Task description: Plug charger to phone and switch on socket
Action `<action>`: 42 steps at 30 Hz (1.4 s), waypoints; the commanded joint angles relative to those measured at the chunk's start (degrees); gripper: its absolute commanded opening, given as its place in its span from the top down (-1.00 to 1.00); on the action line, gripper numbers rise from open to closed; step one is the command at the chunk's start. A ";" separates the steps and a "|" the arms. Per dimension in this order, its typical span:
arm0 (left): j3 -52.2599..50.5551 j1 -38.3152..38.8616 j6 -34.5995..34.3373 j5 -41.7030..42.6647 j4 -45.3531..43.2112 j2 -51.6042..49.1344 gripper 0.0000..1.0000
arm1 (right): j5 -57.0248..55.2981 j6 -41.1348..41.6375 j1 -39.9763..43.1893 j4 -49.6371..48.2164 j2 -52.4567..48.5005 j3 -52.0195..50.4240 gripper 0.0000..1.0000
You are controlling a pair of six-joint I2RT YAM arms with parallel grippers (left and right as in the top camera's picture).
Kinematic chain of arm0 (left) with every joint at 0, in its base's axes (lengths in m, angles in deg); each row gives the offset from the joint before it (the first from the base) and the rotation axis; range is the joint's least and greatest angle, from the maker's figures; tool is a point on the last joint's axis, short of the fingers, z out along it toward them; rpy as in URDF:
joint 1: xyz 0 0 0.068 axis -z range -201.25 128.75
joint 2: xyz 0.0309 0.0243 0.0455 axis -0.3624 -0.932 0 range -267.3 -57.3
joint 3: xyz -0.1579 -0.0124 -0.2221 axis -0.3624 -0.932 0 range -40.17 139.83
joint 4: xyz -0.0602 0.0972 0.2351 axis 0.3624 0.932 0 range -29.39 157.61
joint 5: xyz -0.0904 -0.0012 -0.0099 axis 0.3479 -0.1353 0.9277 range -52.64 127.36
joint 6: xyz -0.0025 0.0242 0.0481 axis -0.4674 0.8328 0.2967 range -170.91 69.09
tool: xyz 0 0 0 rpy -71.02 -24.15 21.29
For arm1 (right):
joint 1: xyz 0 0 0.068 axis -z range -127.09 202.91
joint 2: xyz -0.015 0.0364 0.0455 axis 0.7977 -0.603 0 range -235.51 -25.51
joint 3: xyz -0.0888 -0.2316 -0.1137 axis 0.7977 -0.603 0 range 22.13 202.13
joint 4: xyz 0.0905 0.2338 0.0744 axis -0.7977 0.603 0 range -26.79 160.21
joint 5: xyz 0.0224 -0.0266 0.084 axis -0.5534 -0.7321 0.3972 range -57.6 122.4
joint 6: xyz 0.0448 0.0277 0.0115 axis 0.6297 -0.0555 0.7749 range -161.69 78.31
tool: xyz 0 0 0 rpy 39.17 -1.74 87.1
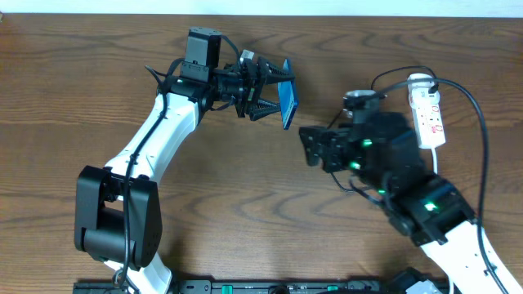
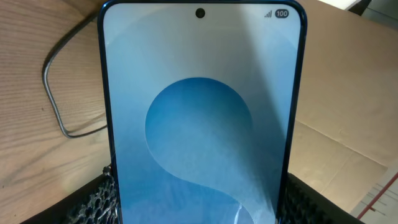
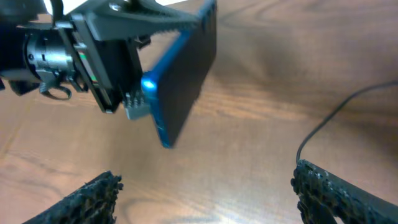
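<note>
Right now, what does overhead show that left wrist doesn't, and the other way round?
Only overhead: the socket lying at the right side of the table, and the right gripper, open and empty, facing the phone from the right.
Only left wrist: the phone's lit screen, with a blue circle design and a 100 indicator in its top corner.
Both: the phone, gripped by the left gripper, and the wooden tabletop.

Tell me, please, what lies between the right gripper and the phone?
Only bare table: the right wrist view shows plain wood between the right gripper and the phone, nothing else.
</note>
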 commanded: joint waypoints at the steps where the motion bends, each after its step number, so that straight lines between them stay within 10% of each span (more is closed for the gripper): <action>1: 0.57 -0.13 0.57 1.40 -0.52 0.61 -0.18 | -16.98 5.03 -6.51 0.09 -4.44 3.34 -0.73; 11: 0.57 -0.13 0.55 1.40 -0.52 0.59 -0.18 | -29.16 8.07 -10.75 -11.45 -17.73 5.62 -0.58; 42: 0.57 -0.26 1.44 1.40 -0.52 0.61 -0.37 | -28.92 8.92 -10.75 -13.33 -20.11 5.62 0.98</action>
